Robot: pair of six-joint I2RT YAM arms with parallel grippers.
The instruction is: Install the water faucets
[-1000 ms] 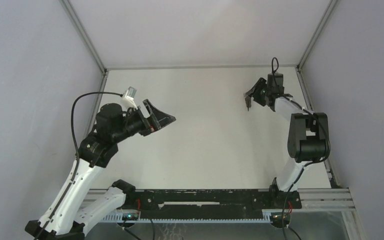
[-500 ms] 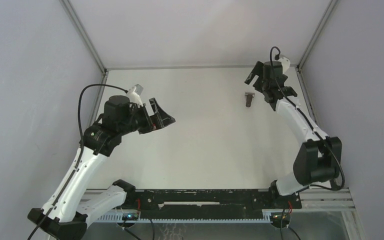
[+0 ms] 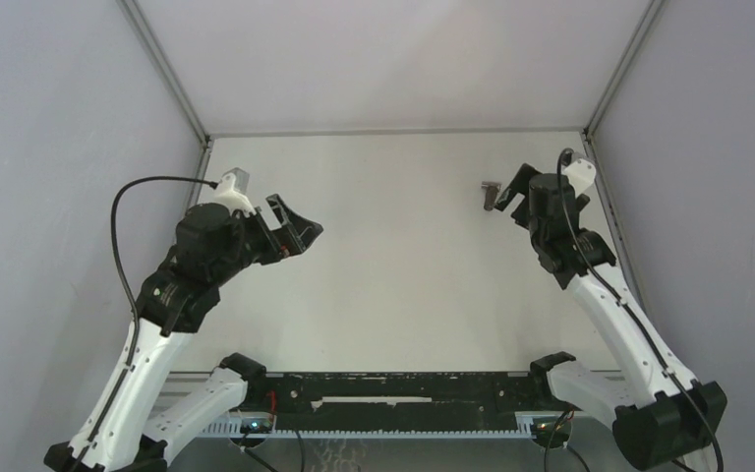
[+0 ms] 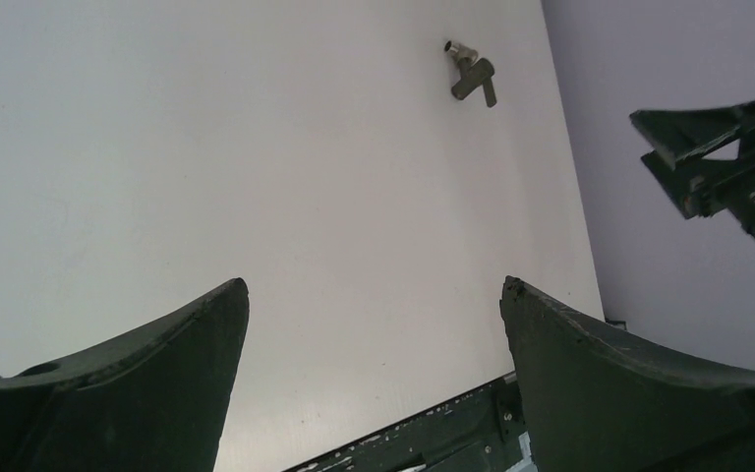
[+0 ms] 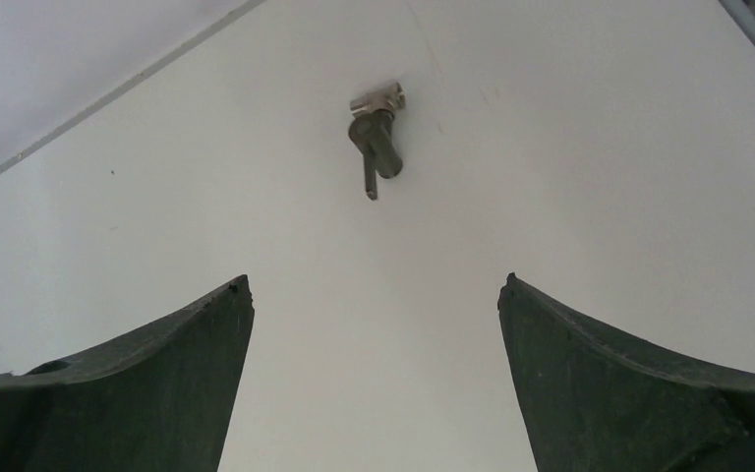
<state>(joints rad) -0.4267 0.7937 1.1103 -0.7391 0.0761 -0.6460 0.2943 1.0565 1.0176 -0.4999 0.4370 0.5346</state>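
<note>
One water faucet [image 3: 491,195], a small dark grey-brown tap piece with a thin lever and a silvery fitting at its far end, lies on the white table at the back right. It also shows in the left wrist view [image 4: 472,74] and in the right wrist view [image 5: 377,138]. My right gripper [image 3: 511,189] is open and empty, just right of the faucet and apart from it; in its own view [image 5: 374,282] the faucet lies ahead of the jaws. My left gripper [image 3: 300,218] is open and empty at the left [image 4: 374,285].
Grey walls and aluminium frame rails [image 3: 614,84] enclose the white table [image 3: 393,256]. A black rail [image 3: 393,393] runs along the near edge. The right gripper [image 4: 727,167] shows at the right edge of the left wrist view.
My right gripper let go of the faucet, which now lies on the table, and drew back to its right side. My left arm shifted a little left.
</note>
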